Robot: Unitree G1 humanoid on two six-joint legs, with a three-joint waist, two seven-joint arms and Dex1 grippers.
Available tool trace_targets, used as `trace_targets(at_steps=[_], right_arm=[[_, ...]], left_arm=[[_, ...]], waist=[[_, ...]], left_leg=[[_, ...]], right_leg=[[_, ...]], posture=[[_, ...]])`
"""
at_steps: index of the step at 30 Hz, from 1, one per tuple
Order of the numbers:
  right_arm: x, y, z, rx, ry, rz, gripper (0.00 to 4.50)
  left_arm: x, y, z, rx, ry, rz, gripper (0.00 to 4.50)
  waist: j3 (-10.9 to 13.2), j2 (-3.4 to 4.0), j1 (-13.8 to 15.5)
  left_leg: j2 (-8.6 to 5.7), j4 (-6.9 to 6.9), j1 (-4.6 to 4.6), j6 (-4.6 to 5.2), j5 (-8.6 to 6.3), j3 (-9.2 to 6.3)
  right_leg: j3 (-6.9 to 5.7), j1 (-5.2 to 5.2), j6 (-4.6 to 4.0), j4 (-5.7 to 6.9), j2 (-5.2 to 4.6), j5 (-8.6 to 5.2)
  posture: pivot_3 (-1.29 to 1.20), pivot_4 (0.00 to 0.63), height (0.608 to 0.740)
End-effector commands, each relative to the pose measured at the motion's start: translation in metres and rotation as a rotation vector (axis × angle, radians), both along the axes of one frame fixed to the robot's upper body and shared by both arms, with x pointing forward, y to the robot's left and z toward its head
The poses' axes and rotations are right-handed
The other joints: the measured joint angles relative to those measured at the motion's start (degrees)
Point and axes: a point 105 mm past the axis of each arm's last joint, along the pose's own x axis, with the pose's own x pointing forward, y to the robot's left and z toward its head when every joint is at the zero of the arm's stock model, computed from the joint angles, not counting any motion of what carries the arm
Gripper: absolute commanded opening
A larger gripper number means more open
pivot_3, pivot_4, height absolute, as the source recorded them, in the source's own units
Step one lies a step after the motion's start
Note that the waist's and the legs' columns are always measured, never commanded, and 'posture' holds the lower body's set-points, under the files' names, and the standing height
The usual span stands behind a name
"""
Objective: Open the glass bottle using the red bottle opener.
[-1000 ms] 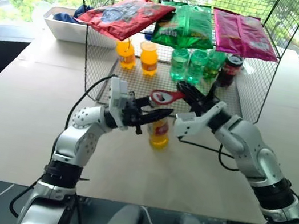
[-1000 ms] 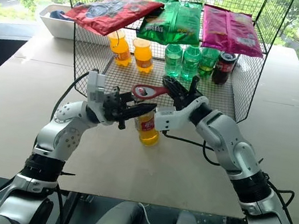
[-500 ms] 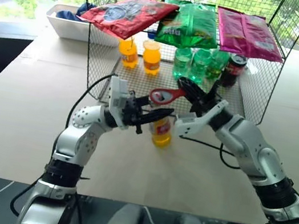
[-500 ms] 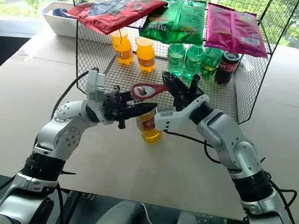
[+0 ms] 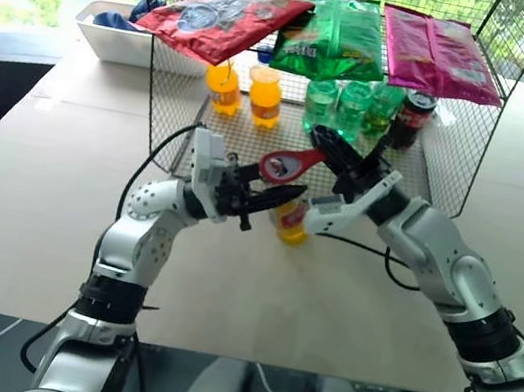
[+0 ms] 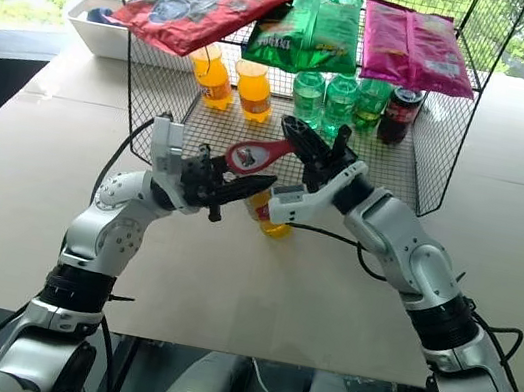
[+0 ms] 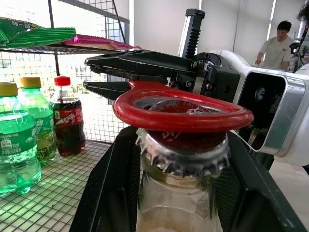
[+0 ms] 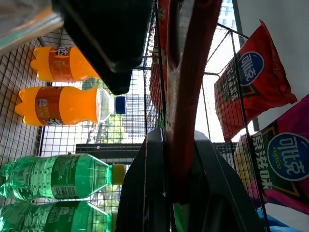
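Observation:
My left gripper [image 5: 277, 197] is shut on the neck of the glass bottle [image 5: 290, 219], a slim clear bottle of orange drink that it holds over the table just in front of the wire rack. My right gripper [image 5: 329, 150] is shut on the handle of the red bottle opener [image 5: 285, 167]. In the left wrist view the opener's ring head [image 7: 183, 108] lies tilted over the metal crown cap [image 7: 181, 157], touching its top. The right wrist view looks along the red handle [image 8: 186, 96], clamped between that gripper's black fingers [image 8: 149, 193].
A wire rack [image 5: 453, 149] stands behind the grippers, with snack bags [image 5: 335, 41] on top. Inside it are orange plastic bottles [image 5: 262, 98], green bottles [image 5: 333, 109] and a cola bottle [image 5: 414, 113]. A white tub [image 5: 117, 37] sits back left. A person [image 7: 277, 43] stands in the background.
The camera has tilted a little. My right gripper has rolled slightly with the opener, whose ring stays on the cap. The left gripper keeps its hold on the bottle.

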Motion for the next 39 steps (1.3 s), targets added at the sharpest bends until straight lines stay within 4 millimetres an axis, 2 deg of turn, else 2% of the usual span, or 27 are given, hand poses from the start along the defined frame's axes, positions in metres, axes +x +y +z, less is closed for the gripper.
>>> trace_targets(at_steps=[1,16,24,29,32,39], right_arm=[[-0.018,-0.018,0.075,0.216,-0.242,0.011,0.0],[-0.029,-0.017,0.095,0.272,-0.336,0.043,0.0],[-0.028,-0.021,0.097,0.318,-0.329,0.042,0.0],[-0.012,-0.028,0.084,0.445,-0.145,0.04,0.0],[-0.011,-0.028,0.08,0.477,-0.099,0.055,0.0],[-0.001,-0.038,0.071,0.692,0.091,0.066,0.0]], left_arm=[[0.003,-0.003,-0.043,0.093,0.163,0.011,1.71],[0.001,-0.002,-0.045,0.099,0.174,0.005,1.71],[0.0,0.0,-0.045,0.103,0.177,0.009,1.71],[0.001,0.001,-0.045,0.106,0.175,0.014,1.71],[0.001,0.001,-0.045,0.108,0.175,0.016,1.71],[0.001,0.001,-0.046,0.111,0.175,0.018,1.71]], waist=[[0.0,0.0,0.0],[0.0,-0.01,-0.1],[0.0,-0.05,-0.5],[0.0,-0.06,-1.7],[0.0,-0.06,-1.8],[0.0,-0.08,-1.8]], left_leg=[[0.0,0.0,0.0,0.0,0.0,0.0],[-0.01,0.03,0.0,0.0,0.0,0.05],[-0.01,0.04,-0.02,0.0,0.0,0.1],[0.01,0.04,-0.03,0.01,0.0,0.12],[0.02,0.05,-0.01,0.0,0.0,0.15],[0.03,0.13,-0.02,0.01,0.01,0.18]], right_leg=[[0.0,0.0,0.0,0.0,0.0,0.0],[0.03,-0.02,0.0,0.09,0.01,0.0],[0.07,-0.08,0.0,0.11,0.01,0.0],[0.09,-0.09,-0.01,0.11,0.02,0.0],[0.12,-0.1,-0.01,0.14,0.02,0.0],[0.16,-0.13,-0.01,0.27,0.02,0.0]], posture=[[0.0,0.15,0.74],[0.0,0.15,0.74],[0.0,0.15,0.74],[0.0,0.15,0.74],[0.0,0.15,0.74],[0.0,0.15,0.74]])
